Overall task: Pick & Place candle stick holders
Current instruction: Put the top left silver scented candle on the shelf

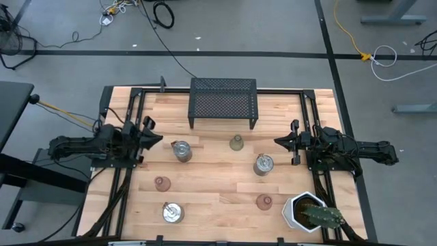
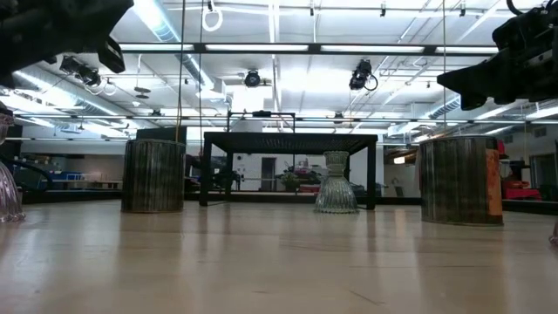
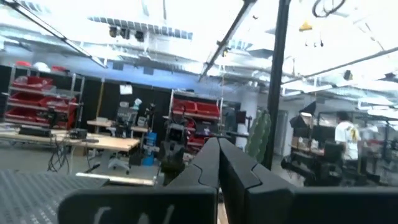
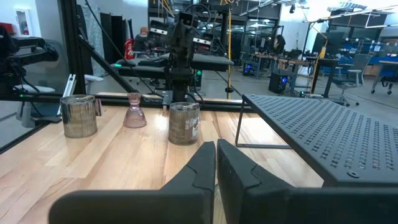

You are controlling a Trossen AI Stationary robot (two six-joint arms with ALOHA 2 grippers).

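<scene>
on the wooden table (image 1: 218, 198) six candle holders are standing apart from one another: a silver can (image 1: 181, 151) nearest the left gripper (image 1: 151, 133), an olive glass cup (image 1: 236, 143) just in front of the black mesh rack (image 1: 223, 102), a second silver can (image 1: 263, 165) nearest the right gripper (image 1: 285, 141), two pink cups (image 1: 162, 182) (image 1: 264, 201), and a third can (image 1: 173, 212) at the near edge. both grippers are sitting pinched shut and holding nothing, each hovering at its own side, so picking is judged not yet begun. the next move is calling for one arm to open its fingers and reach for its closest can. the low view is showing the ribbed glass of the olive cup, which the overhead view is hiding; the overhead and left wrist views are showing the cactus.
</scene>
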